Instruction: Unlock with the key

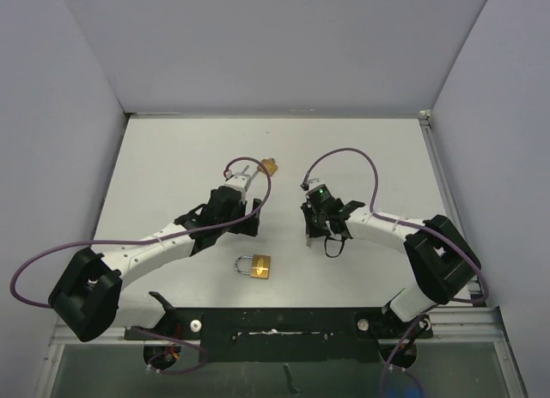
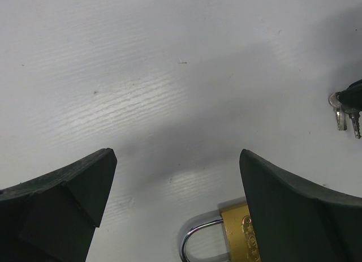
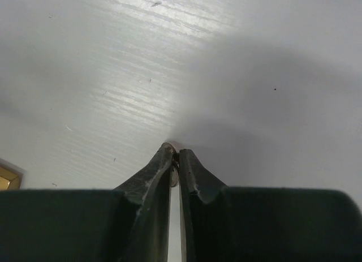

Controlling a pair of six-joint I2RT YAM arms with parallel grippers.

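Padlock [image 2: 235,233] axis spans wide-open, empty left tool [image 2: 175,160], shackle in gap. Right tool [image 3: 175,154] clamps keys [image 2: 346,112]; blades seen best from left wrist.

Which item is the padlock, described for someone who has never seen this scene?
Start at the white table, then look just ahead of the black base rail at its near edge, near the middle. The padlock lies flat there, untouched. Unlike the silver keys pinched in the right end effector, it has a gold body and a curved silver shackle.
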